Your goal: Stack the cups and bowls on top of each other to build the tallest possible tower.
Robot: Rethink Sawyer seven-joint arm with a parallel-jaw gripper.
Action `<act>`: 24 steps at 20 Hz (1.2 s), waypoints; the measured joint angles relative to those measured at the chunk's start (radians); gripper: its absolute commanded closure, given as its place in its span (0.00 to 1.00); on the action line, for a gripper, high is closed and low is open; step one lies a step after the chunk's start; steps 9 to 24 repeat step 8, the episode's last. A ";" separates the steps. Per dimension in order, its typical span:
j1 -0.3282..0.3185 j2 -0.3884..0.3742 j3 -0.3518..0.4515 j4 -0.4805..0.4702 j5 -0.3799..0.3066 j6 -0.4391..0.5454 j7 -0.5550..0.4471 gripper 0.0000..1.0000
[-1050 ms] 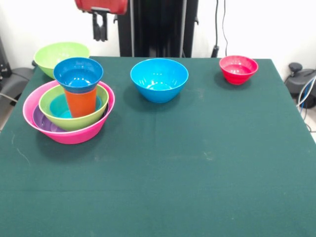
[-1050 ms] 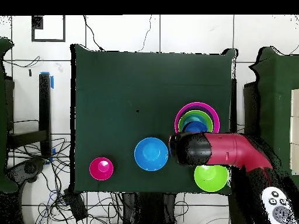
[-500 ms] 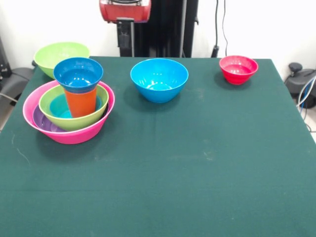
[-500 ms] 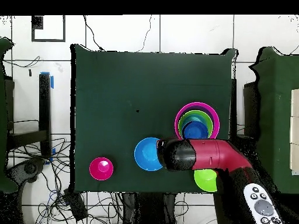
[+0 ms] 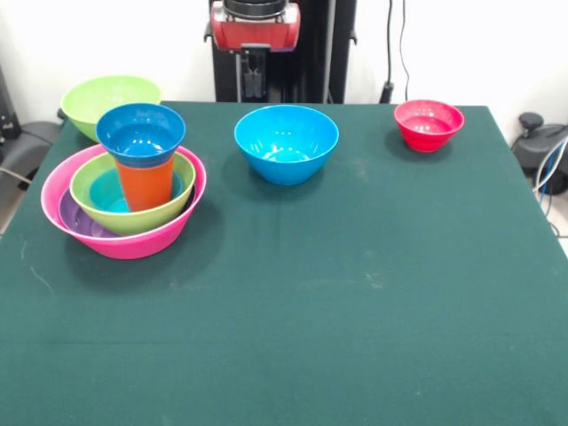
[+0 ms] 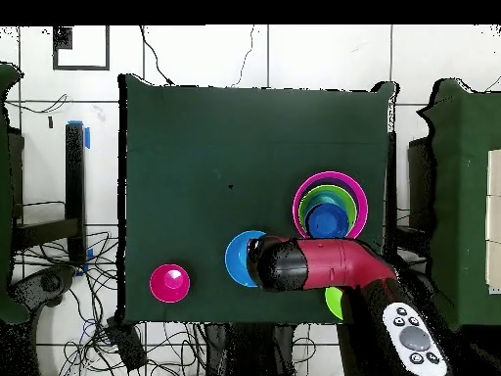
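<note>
Presumably the main risk: tower (image 5: pixel 124 191) topples if bumped, since the small glossy blue bowl (image 5: pixel 140 133) sits perched atop the smooth orange plastic cup (image 5: pixel 146 185). Tower = nested bowls in wide pink bowl (image 5: pixel 67 182), table's left. Gripper (image 5: pixel 253 82) hangs behind large blue bowl (image 5: pixel 286 142); fingers closed.

Gripper (image 5: pixel 253 84) raised, hanging vertically.

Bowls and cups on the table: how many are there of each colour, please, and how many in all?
Blue bowls: 3
Lime green bowls: 2
Pink bowl: 1
Purple bowl: 1
Red bowl: 1
Orange cup: 1
Total: 9
</note>
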 measured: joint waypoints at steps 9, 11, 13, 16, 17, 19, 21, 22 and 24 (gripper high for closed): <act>0.067 0.001 -0.056 0.000 0.000 -0.058 0.047 1.00; 0.067 0.001 -0.056 0.000 0.000 -0.058 0.047 1.00; 0.067 0.001 -0.056 0.000 0.000 -0.058 0.047 1.00; 0.067 0.001 -0.056 0.000 0.000 -0.058 0.047 1.00; 0.067 0.001 -0.056 0.000 0.000 -0.058 0.047 1.00; 0.067 0.001 -0.056 0.000 0.000 -0.058 0.047 1.00; 0.067 0.001 -0.056 0.000 0.000 -0.058 0.047 1.00; 0.067 0.001 -0.056 0.000 0.000 -0.058 0.047 1.00; 0.067 0.001 -0.056 0.000 0.000 -0.058 0.047 1.00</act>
